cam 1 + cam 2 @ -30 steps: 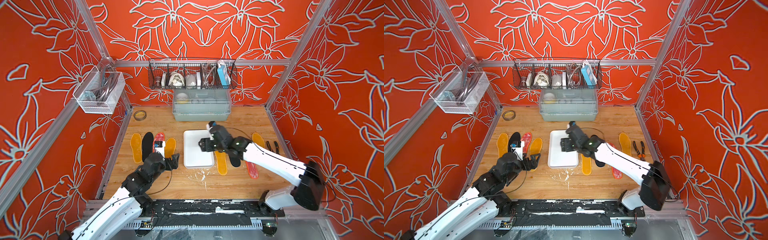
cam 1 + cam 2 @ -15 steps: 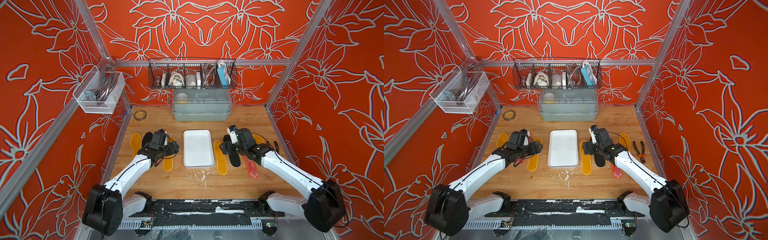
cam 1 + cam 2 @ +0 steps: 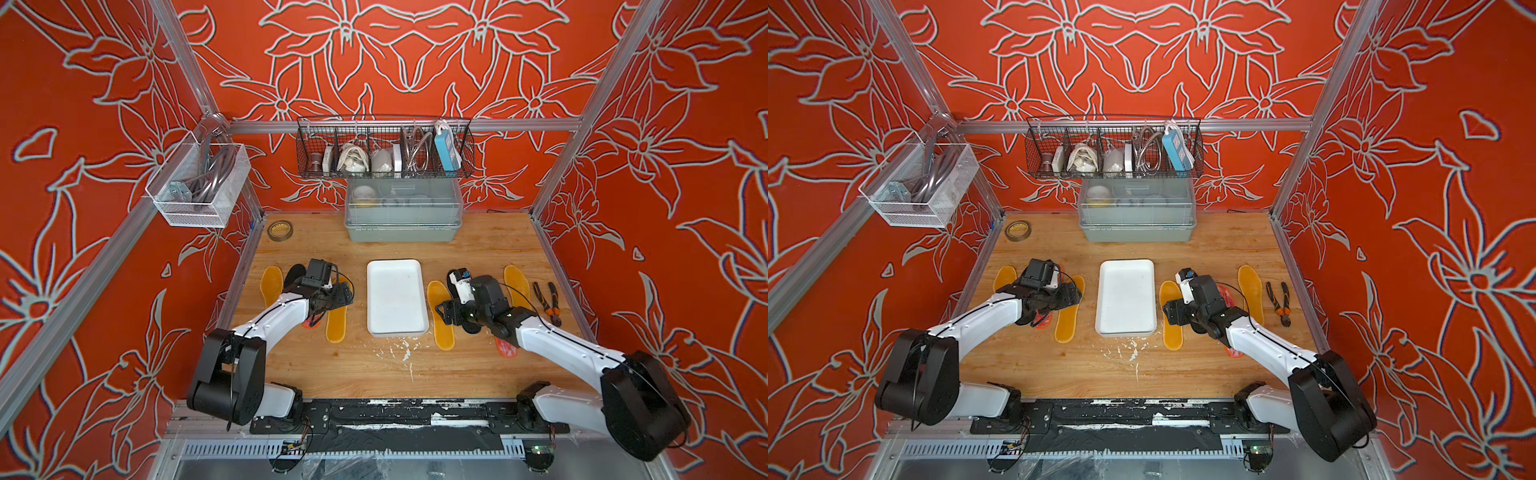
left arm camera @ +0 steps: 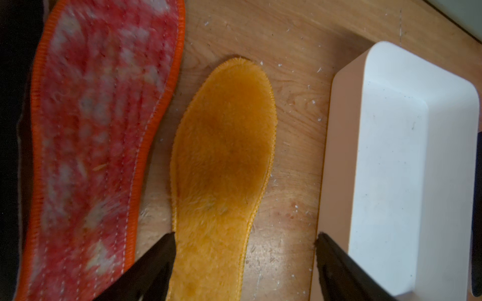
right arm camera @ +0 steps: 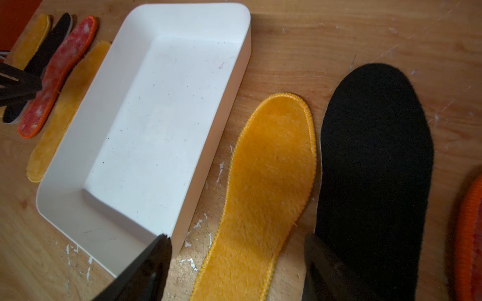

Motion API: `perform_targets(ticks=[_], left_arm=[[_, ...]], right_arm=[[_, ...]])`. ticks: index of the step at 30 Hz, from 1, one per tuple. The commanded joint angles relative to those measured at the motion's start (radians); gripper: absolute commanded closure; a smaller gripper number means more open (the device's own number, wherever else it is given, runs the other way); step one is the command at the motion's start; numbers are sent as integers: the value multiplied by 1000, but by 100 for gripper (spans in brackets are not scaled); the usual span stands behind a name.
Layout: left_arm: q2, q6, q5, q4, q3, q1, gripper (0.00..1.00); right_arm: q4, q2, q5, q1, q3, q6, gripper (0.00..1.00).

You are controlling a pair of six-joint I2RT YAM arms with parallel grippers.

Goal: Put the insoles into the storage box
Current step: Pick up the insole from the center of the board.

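Storage box (image 5: 156, 117) empty; left gripper (image 4: 244, 235), jaws wide, poised over left amber insole (image 4: 224, 146), right gripper (image 5: 236, 237) likewise over right amber insole (image 5: 271, 172): nearest box, likely shortest carry

- Both top views are bright, evenly lit and sharp; straight lines on the wall (image 3: 83, 104) splay outward toward the edges.
- Shadows on the table (image 3: 374, 374) are soft and short.
- The left wrist view is only a little dim: the red insole (image 4: 99, 130) is about as sharp as the yellow insole (image 4: 224, 146).
- In the right wrist view the box (image 5: 156, 117) is bright without glare; the black insole (image 5: 373, 169) shows no texture.
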Motion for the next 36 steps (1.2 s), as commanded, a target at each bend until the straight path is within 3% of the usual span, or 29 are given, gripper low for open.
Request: perform_targets(ticks=[1,12,17,24,27,32,36], left_arm=[[28,24,-17,-4,18,13,16],[106,54,5,-4,38,31,22],[152,67,27,-17,63,31,36],[161,57,0,-10,52,31,43],[126,52,-10,-20,43,31,34],[46,39,-67,-29,10,31,32],[92,44,-89,-58,24,31,29]], right_arm=[[78,-40,6,-3,-19,9,18],[90,-78,35,-3,-40,27,17],[94,-95,46,-4,-46,29,16],[95,-99,57,-4,-51,36,14],[94,-96,64,-4,-51,36,13],[100,-87,58,-3,-52,32,13],[96,-83,58,-4,-49,29,12]])
